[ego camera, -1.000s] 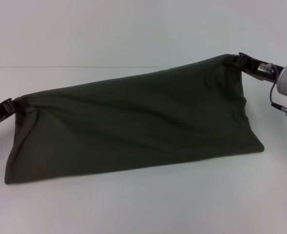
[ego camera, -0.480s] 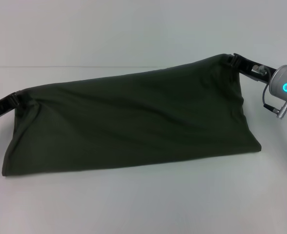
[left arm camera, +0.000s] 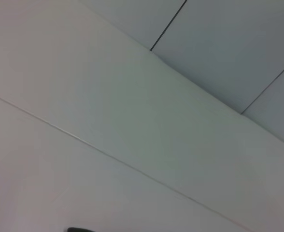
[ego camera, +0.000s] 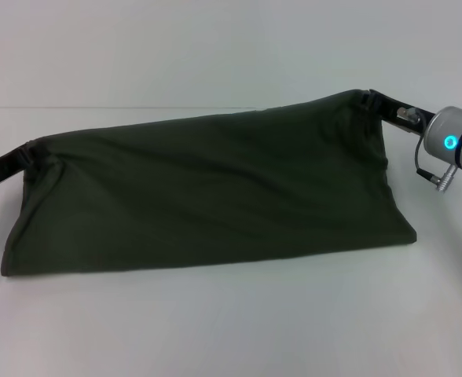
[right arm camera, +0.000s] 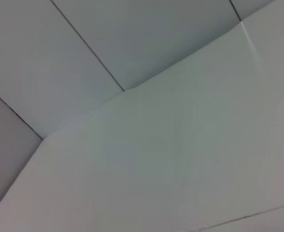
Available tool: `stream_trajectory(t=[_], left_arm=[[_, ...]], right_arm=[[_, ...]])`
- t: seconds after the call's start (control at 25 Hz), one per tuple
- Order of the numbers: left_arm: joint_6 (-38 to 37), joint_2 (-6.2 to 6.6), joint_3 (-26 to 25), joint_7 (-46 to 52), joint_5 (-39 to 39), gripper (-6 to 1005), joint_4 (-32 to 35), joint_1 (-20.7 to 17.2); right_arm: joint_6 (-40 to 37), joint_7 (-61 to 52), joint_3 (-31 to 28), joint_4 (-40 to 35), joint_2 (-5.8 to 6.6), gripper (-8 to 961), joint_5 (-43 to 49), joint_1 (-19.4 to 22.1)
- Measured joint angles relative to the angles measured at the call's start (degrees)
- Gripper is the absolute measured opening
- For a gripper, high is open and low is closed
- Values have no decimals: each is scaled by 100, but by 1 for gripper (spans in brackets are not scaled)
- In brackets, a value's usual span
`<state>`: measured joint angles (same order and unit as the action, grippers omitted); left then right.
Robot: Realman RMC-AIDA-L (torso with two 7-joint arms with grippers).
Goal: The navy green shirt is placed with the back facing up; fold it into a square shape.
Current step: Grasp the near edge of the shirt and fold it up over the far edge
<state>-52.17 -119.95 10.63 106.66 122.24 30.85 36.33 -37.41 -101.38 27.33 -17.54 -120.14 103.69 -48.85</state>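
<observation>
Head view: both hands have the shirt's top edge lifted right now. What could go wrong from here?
1. The right hand holds its corner higher than the left hand, so the navy green shirt could land skewed, not square.
2. Each hand pinches only a small corner; a slip would probably drop that side.
3. The lower edge lies on the table and could drag or bunch.
</observation>
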Motion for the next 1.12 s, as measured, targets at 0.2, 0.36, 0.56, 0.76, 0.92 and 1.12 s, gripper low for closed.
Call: stream_trajectory(t=[0.2, 0.36, 0.56, 0.76, 0.92, 1.12], left_arm=[[184, -92, 0, -281, -283, 85, -5, 14], [424, -189, 0, -469, -430, 108, -8, 54], [977, -367, -1, -604, -681, 138, -33, 105], [1100, -384, 1, -1026, -982, 167, -238, 150], [1171, -381, 0, -1265, -1074, 191, -314, 185], [1163, -362, -25, -1276, -1128, 415, -293, 143]], right_arm=[[125, 523, -8, 139, -15, 64, -40, -133], [221, 1119, -7, 268, -28, 65, -481, -194], [233, 1787, -4, 417, -25, 148, -1121, -185], [215, 1858, 0, 433, -11, 346, -1203, -164], [208, 1868, -4, 435, -9, 493, -1205, -149], [-78, 1877, -41, 414, -2, 788, -1209, 18]])
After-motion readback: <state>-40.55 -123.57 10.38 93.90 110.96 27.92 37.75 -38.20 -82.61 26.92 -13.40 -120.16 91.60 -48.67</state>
